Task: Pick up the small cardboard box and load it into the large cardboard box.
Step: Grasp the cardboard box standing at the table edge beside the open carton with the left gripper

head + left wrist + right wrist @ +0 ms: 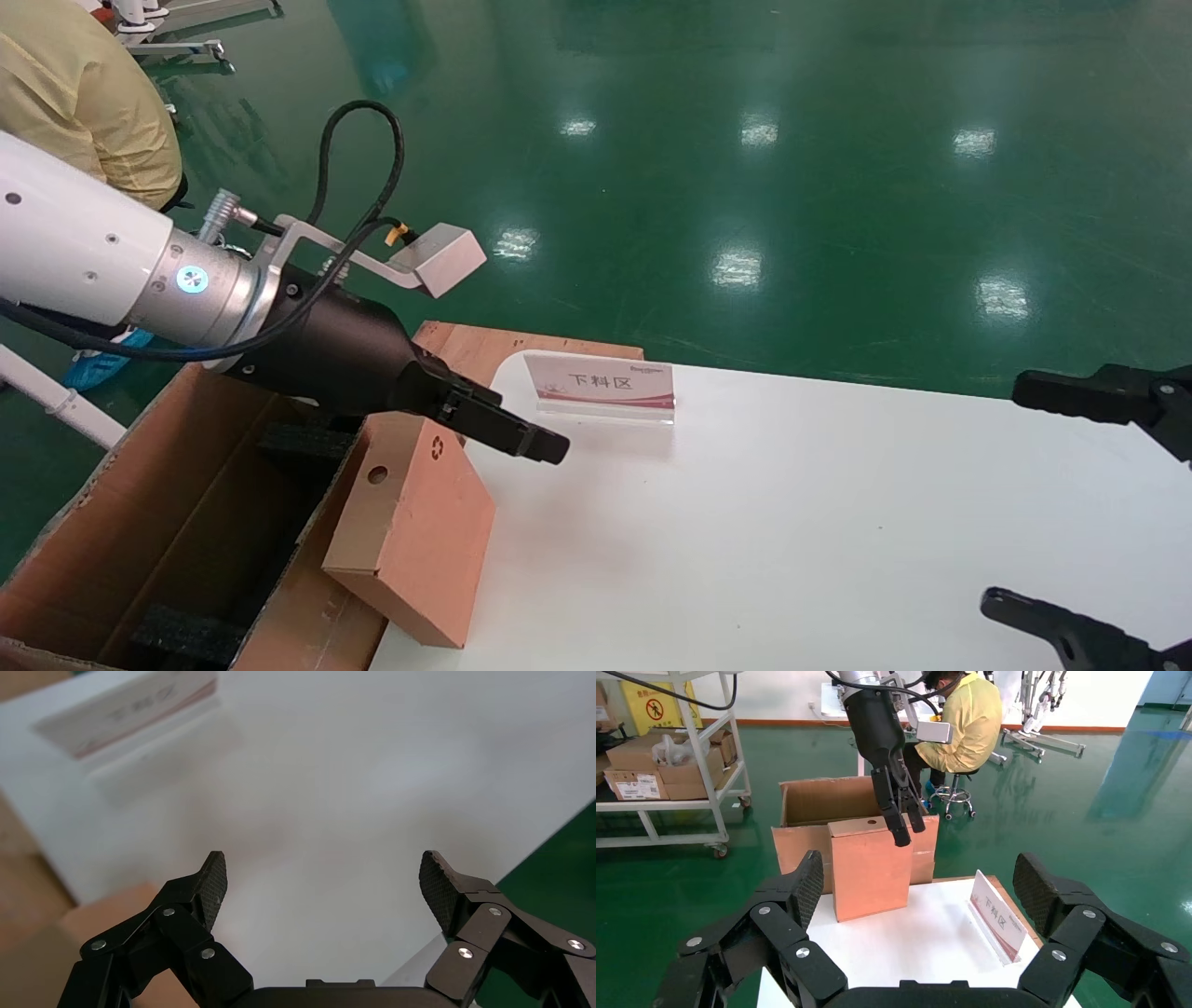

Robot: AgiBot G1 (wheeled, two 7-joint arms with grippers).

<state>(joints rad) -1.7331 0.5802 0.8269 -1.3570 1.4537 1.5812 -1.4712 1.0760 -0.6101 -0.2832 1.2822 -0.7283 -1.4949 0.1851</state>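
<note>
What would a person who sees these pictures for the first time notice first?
First, the small cardboard box standing at the left edge of the white table, right beside the large cardboard box with black foam inside. The left gripper hovers over the table beside the small box with its jaws open and nothing between them. The right gripper waits open at the table's right side, and a small sign stands near the table's far edge.

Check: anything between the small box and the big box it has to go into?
Only the big box's own near wall. The small box stands on the table's edge, tilted against that wall, and must clear it. Left gripper is open over the table beside it; right gripper is open, parked at the table's right side.
</note>
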